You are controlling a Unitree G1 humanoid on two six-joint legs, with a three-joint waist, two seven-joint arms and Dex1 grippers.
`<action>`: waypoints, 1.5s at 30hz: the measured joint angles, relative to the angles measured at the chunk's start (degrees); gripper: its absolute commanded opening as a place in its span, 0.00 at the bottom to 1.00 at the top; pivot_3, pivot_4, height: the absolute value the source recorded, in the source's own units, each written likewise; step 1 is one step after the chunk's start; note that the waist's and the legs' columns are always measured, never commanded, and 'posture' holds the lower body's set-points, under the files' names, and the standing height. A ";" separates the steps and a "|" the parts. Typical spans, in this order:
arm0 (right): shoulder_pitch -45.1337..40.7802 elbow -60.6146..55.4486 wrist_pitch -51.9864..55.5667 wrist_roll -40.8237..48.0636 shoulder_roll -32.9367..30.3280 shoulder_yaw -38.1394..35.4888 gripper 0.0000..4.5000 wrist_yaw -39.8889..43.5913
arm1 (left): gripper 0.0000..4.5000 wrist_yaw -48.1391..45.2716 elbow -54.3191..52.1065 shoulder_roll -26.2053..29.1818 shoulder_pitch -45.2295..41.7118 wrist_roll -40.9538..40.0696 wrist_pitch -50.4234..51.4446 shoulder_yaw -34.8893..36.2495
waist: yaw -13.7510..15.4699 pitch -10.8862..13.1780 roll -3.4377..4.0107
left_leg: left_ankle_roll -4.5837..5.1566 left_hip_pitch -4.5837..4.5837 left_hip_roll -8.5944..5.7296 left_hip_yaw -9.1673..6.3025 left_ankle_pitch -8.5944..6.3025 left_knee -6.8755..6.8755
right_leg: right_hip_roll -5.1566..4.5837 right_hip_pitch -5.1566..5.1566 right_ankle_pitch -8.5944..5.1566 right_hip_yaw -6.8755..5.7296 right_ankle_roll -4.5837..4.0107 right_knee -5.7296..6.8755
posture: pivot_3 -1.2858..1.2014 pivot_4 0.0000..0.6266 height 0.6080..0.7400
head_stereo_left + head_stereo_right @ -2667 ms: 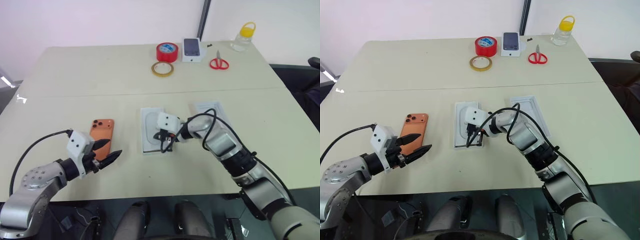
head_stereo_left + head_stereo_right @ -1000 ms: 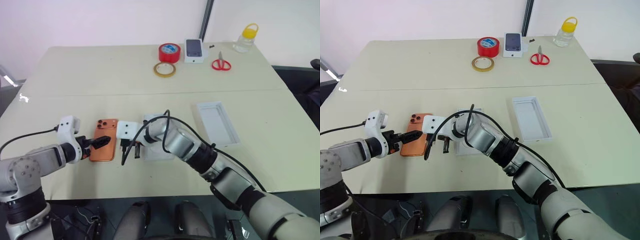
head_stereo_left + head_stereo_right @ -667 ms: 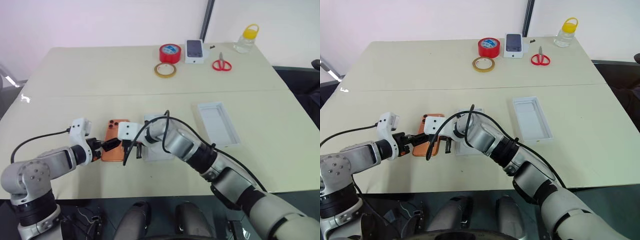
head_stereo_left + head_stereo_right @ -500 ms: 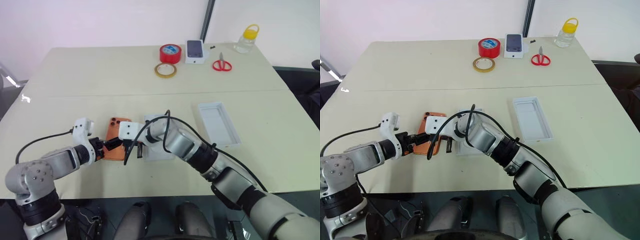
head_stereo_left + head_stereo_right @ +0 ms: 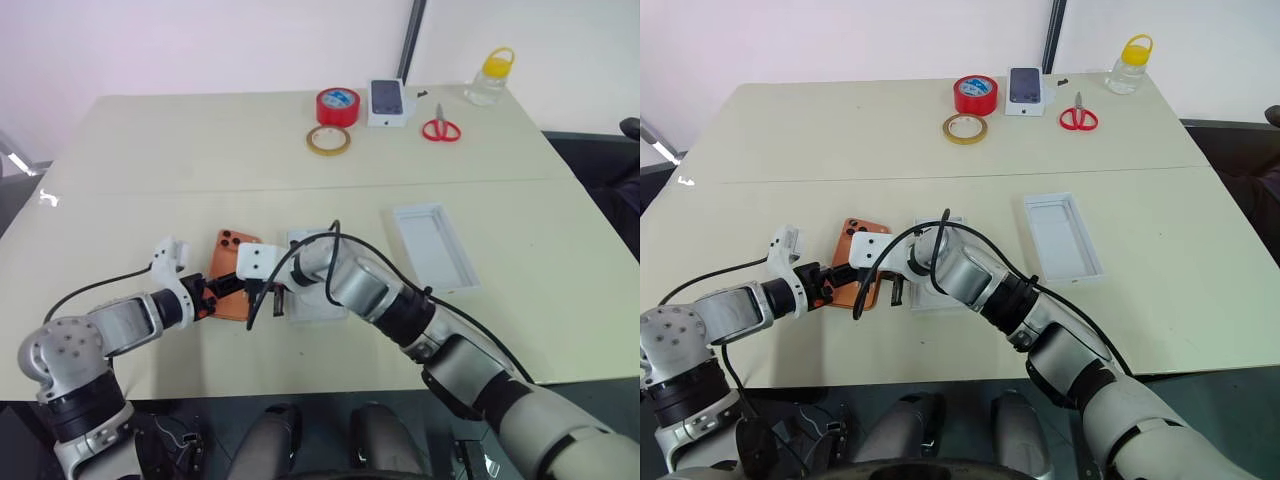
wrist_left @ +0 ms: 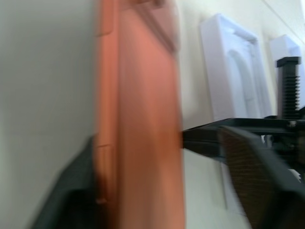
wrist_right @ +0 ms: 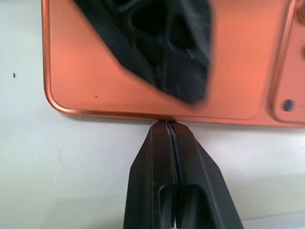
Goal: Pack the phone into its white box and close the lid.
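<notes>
- Plainly, the phone is found tilted up off the surface, its long edges not yet pinched by the left pincer, still open around it.
- Glossy, rigid and thin, it is judged slippery; the flat edges are best gripped, away from the raised lenses.
- Its near edge is touched by the right pincer, pressed together.
- Farther right, the white box is seen lying open.

Legible text, labels, brands, numbers, signs: none on any item or on the desk.
</notes>
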 measured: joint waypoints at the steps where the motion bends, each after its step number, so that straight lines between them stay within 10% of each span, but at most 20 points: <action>1: 0.00 -0.17 0.01 0.02 -0.16 0.00 0.00 0.06 | 0.52 0.33 0.09 0.27 0.39 -0.62 -0.01 0.01 | -0.01 0.01 -0.01 | 0.00 -0.01 0.01 0.00 0.00 0.00 | 0.01 0.00 0.00 0.00 0.00 0.00 | 0.52 0.24 1.00; 17: 1.43 -8.38 1.90 0.28 -6.51 -1.38 0.00 1.92 | 0.52 6.14 0.37 1.88 3.55 -10.91 -0.01 0.86 | -0.05 0.01 -0.01 | 0.00 -0.03 0.02 0.00 0.00 -0.02 | 0.02 0.01 0.00 0.02 0.00 0.01 | 0.52 0.24 1.00; 23: 1.44 -9.88 2.62 0.54 -7.22 -2.06 0.00 2.02 | 0.00 7.70 1.62 1.61 2.55 -16.56 -0.06 2.06 | -0.09 0.00 -0.03 | 0.00 -0.04 0.03 0.00 0.00 -0.02 | 0.02 0.03 0.00 0.03 0.00 0.01 | 0.52 0.24 1.00; 36: 1.51 -18.75 3.41 3.43 -10.25 -7.19 0.00 2.19 | 0.00 29.63 5.97 8.24 7.65 -47.72 -23.43 -5.27 | 0.44 0.06 -0.13 | 0.00 -0.11 0.02 0.01 0.00 0.01 | -0.02 -0.02 0.00 0.05 0.00 -0.05 | 0.52 0.24 1.00; 45: 3.47 -21.34 -0.89 6.53 -22.68 -17.52 0.00 3.46 | 0.00 35.88 -1.03 1.92 3.30 -51.84 -35.34 -20.31 | 0.28 0.08 -0.21 | 0.04 -0.13 0.02 0.11 -0.02 -0.08 | -0.02 0.04 -0.01 0.13 0.01 -0.09 | 0.52 0.24 1.00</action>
